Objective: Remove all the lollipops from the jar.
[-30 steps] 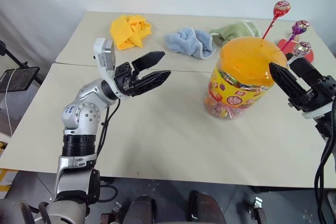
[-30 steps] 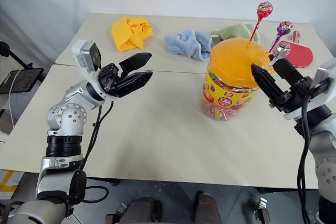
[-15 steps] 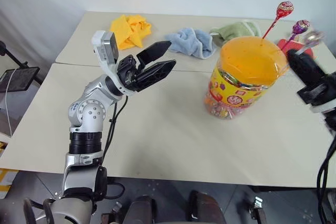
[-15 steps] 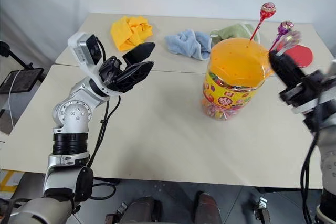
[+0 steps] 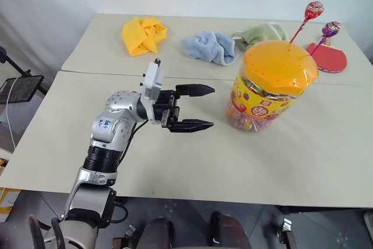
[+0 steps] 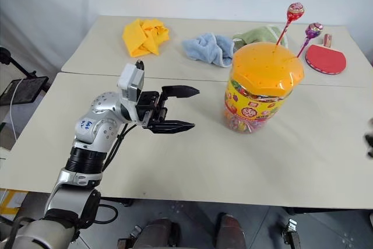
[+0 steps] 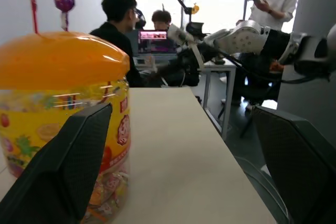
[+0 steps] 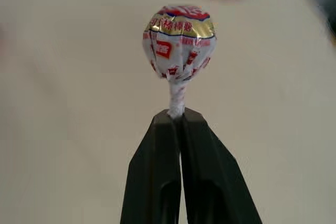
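Lollipops: red (image 5: 313, 10) and purple (image 5: 331, 28) stand in the jar (image 5: 273, 86) lid. Right pincer (image 8: 181, 116) pinches the silvery-pink one (image 8: 180, 41) by its stick. Light, stiff; grip sticks. Left pincer (image 5: 204, 107) spread.

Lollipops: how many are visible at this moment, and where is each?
3. The red lollipop and the purple lollipop stand in the jar's orange lid; the silvery-pink lollipop is pinched by its stick in the right claw.
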Controlling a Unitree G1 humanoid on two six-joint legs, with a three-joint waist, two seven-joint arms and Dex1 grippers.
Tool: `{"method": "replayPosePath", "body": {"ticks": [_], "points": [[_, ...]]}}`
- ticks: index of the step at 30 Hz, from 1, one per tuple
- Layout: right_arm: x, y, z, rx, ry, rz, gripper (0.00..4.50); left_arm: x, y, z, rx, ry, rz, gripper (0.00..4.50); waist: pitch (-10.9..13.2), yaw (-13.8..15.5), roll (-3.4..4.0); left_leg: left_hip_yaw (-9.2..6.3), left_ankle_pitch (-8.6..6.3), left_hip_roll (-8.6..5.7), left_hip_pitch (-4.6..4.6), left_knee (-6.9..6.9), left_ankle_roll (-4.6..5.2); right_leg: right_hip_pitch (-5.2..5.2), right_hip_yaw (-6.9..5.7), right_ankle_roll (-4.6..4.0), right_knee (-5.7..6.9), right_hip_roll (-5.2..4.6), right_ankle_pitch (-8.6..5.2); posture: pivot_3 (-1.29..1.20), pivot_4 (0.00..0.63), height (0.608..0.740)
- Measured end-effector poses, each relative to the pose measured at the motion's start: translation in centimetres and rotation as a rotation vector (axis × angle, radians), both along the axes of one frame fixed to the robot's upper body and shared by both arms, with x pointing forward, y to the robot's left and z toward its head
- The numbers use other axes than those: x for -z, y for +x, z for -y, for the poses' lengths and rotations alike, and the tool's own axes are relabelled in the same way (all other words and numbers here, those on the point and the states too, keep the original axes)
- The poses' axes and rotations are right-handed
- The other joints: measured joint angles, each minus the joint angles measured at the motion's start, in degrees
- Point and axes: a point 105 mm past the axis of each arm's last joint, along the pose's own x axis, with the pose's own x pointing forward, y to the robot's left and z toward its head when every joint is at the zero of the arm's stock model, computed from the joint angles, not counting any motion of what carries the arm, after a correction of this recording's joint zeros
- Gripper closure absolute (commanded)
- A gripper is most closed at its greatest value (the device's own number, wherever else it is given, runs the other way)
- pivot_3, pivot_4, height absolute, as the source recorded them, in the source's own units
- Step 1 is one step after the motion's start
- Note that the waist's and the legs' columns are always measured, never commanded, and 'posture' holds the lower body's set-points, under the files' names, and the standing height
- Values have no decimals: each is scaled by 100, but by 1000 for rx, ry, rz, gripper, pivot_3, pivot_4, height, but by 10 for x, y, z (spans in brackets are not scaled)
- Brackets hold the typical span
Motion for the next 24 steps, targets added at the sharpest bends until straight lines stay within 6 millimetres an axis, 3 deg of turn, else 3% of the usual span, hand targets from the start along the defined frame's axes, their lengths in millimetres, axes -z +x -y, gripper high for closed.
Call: {"method": "replayPosePath", "body": {"ticks": [3, 9, 12, 14, 16, 19, 24], "points": [[28, -2, -3, -17, 14, -109, 4422, 2, -2, 3, 17, 11, -5, 0, -5, -31, 15, 11, 0, 0, 7, -3, 0, -4, 10, 0, 6, 0, 0, 0, 150, 740], [27, 4, -15, -90, 42, -104, 2479, 4, -2, 2, 27, 24, -17, 0, -5, 0, 16, 8, 0, -1, 4, 1, 0, -4, 9, 0, 4, 0, 0, 0, 150, 740], [16, 8, -23, -161, 38, -39, 1424, 2, -1, 0, 17, 12, -25, 0, -4, 25, 15, 2, 0, -2, 0, 2, 0, -3, 8, 1, 2, 0, 1, 0, 150, 740], [-14, 17, -42, -273, 98, 181, 758, -2, 3, -3, -9, -30, -55, 0, -2, 10, 12, 1, 0, -1, 0, 2, -1, -3, 6, 3, 1, 0, 1, 0, 150, 740], [-57, 24, -62, -390, 136, 413, 758, -14, 11, -5, -42, -127, -118, 0, -1, -17, 14, 0, 0, 0, 2, 6, 0, -3, 10, 3, 7, 0, 1, 0, 150, 740], [-107, 30, -78, -472, 111, 597, 758, -32, 22, -12, -87, -250, -180, 0, 0, -19, 12, -4, 0, 2, 9, 7, -1, -1, 8, 3, 17, 0, 2, 0, 150, 740], [-147, 58, -107, -529, 205, 761, 758, -42, 36, -19, -148, -360, -278, 0, 1, -3, 9, -10, 0, -1, 3, 6, -2, -2, 1, 3, 18, 0, 2, 0, 150, 740]]}}
